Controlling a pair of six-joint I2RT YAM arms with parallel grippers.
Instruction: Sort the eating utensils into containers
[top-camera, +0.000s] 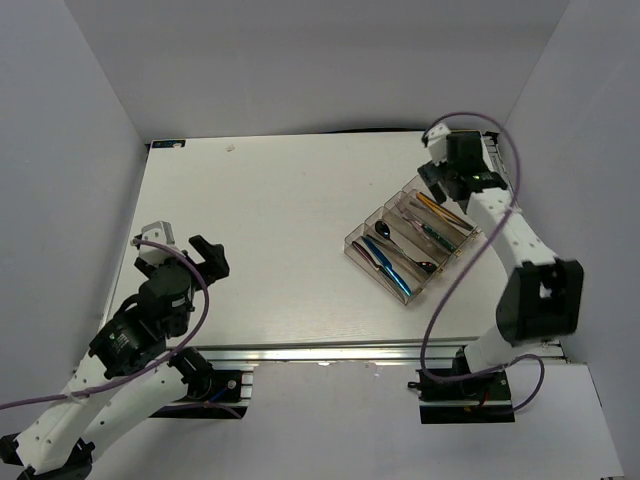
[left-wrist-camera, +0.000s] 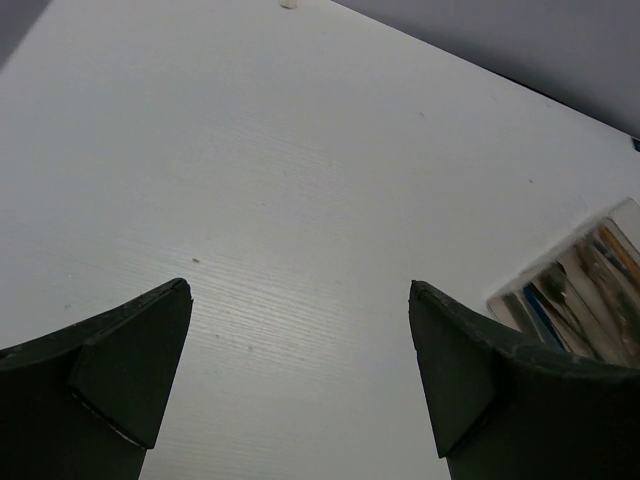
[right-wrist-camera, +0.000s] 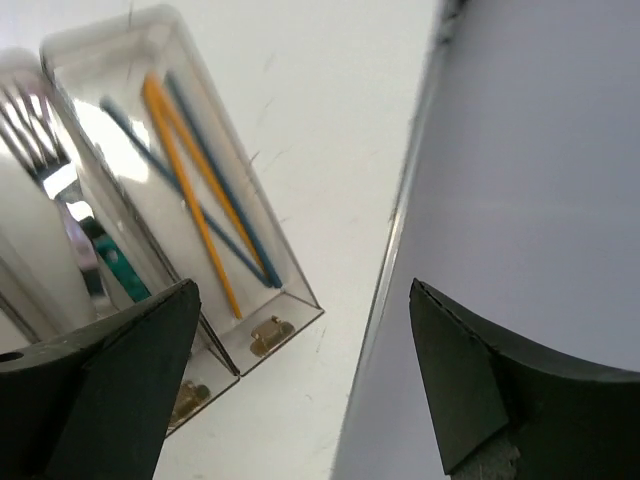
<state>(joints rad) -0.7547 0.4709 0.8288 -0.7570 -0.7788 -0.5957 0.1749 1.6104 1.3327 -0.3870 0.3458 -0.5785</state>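
Note:
The clear organizer tray (top-camera: 352, 243) lies at the right of the table with the utensils inside its long compartments. Orange chopsticks (top-camera: 441, 211) lie in the far compartment, a blue knife (top-camera: 386, 268) in the near one, with a black spoon (top-camera: 383, 230) and silver pieces between. In the right wrist view the orange chopsticks (right-wrist-camera: 190, 190) and dark blue sticks (right-wrist-camera: 225, 180) lie in the end compartment, beside silver forks (right-wrist-camera: 35, 120). My right gripper (top-camera: 432, 178) is open and empty above the tray's far end. My left gripper (top-camera: 190, 250) is open and empty at the left. The tray's corner shows in the left wrist view (left-wrist-camera: 575, 285).
The grey enclosure wall (right-wrist-camera: 540, 150) stands close on the right of the right gripper, along the table's edge (right-wrist-camera: 400, 230). A small white speck (top-camera: 232, 148) lies near the table's back edge. Bare white tabletop (left-wrist-camera: 300, 200) stretches ahead of the left gripper.

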